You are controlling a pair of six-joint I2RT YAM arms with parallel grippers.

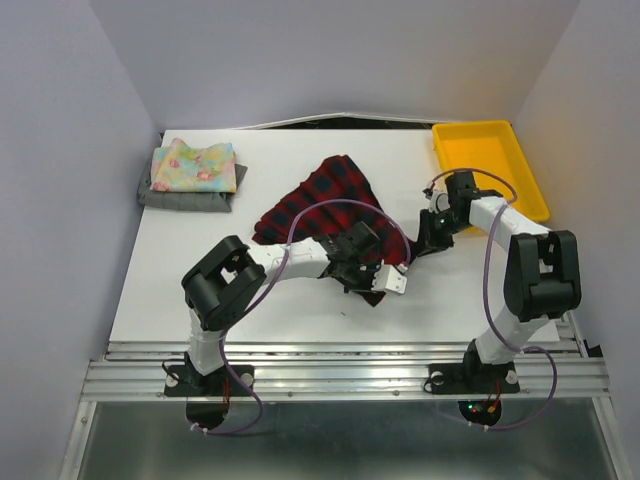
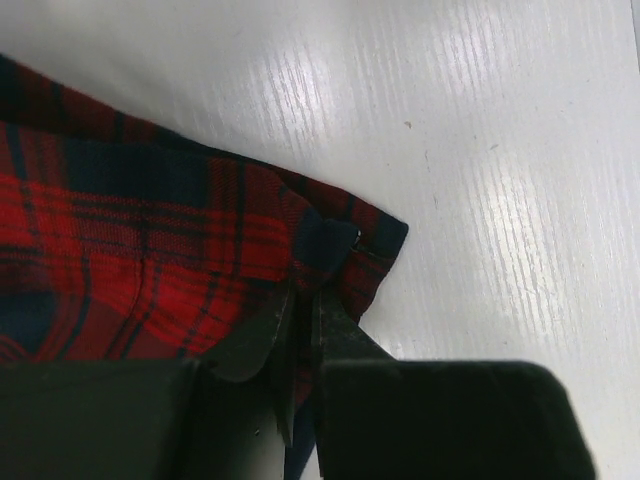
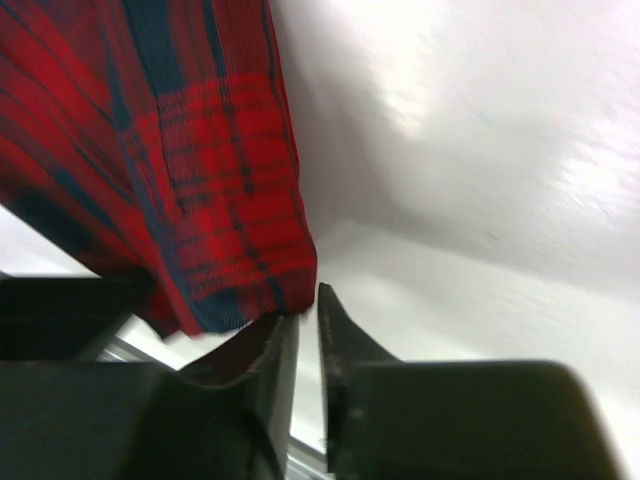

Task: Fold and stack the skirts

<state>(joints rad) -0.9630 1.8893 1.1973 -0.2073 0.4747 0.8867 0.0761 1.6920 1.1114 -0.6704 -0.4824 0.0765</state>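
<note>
1. The plaid skirt (image 1: 320, 200) is sprawled out mid-surface (image 1: 180, 290), unfolded. From the top view its near edge disappears under the left arm, so you can see only a corner of that part's outline.
2. The left tool (image 1: 392, 281) is down at that near edge. In the left wrist view the tool (image 2: 305, 310) is squeezed nearly shut, with a strip of the plaid skirt (image 2: 150, 260) running down between the fingers (image 2: 255, 345), right beside the hemmed corner. So it's got the cloth. The lower part of that shot is just dark tool body.
3. The right tool (image 1: 428, 238) sits just right of the skirt, near the yellow tray (image 1: 485, 128). From above it's too small and dark to read.
4. In the right wrist view the tool (image 3: 305, 300) is pressed together with only a thin slit left. The plaid skirt (image 3: 200, 150) hangs up off the surface and its bottom corner ends right at the fingertips (image 3: 345, 335). It looks nipped there, but the shot's blurry and the actual contact is hard to make out. The skirt's cut off at the top and left of that frame.
5. At the far left corner, the floral skirt (image 1: 195, 165) lies folded on top of the grey skirt (image 1: 185, 198). Only the grey one's left, right and near edges poke out.
</note>
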